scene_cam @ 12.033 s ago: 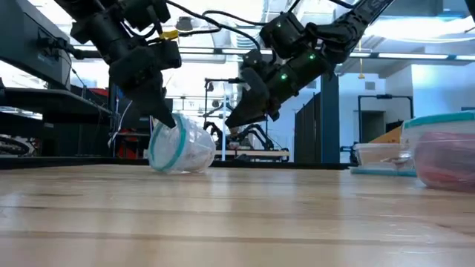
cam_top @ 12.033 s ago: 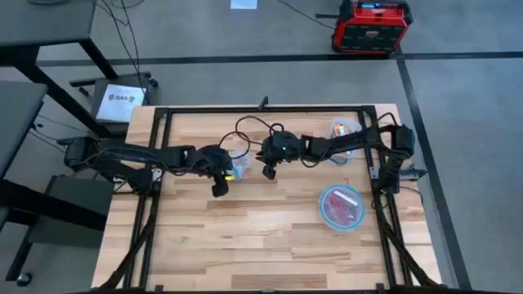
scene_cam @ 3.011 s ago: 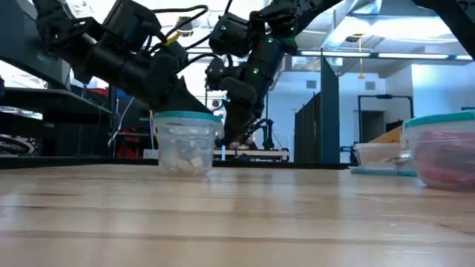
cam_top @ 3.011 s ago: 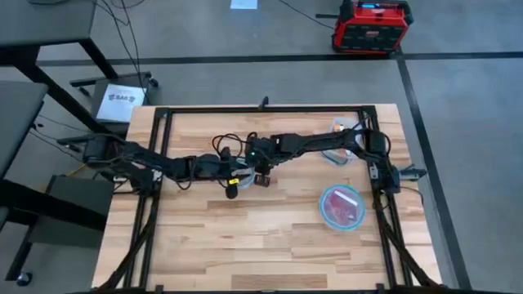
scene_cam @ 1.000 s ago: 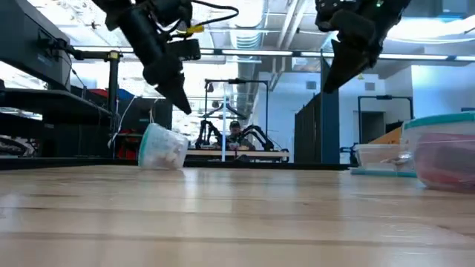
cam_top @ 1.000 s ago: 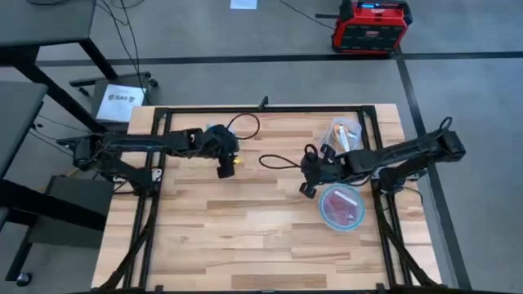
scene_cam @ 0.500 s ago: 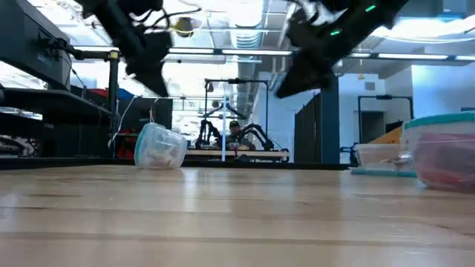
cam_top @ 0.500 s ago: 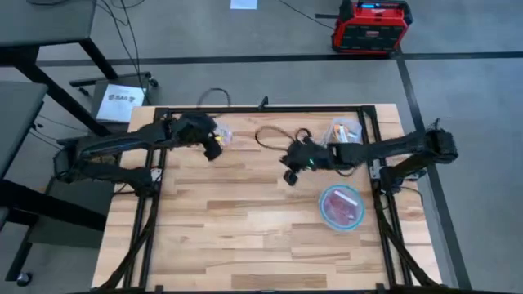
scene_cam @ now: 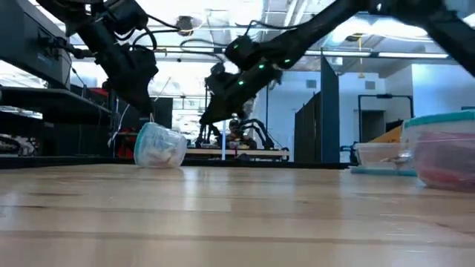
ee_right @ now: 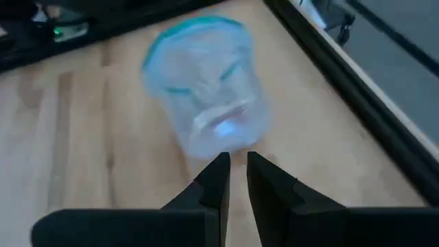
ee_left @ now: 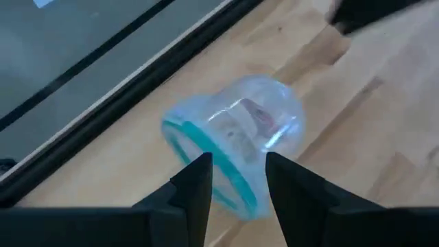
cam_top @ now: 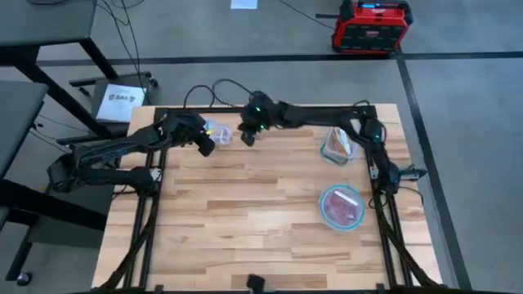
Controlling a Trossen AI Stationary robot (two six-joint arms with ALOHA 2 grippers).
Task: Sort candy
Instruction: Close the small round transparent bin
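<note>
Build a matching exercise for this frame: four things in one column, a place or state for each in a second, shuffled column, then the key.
Things
1. tipped container
2. round container with red candy
3. left gripper
4. right gripper

Places or states
A. upright, near the table's right edge
B. on its side, at the table's far edge
C. just right of the tipped container, fingers almost closed
D. just left of the tipped container, fingers parted

Pairs: 1-B, 2-A, 3-D, 4-C
</note>
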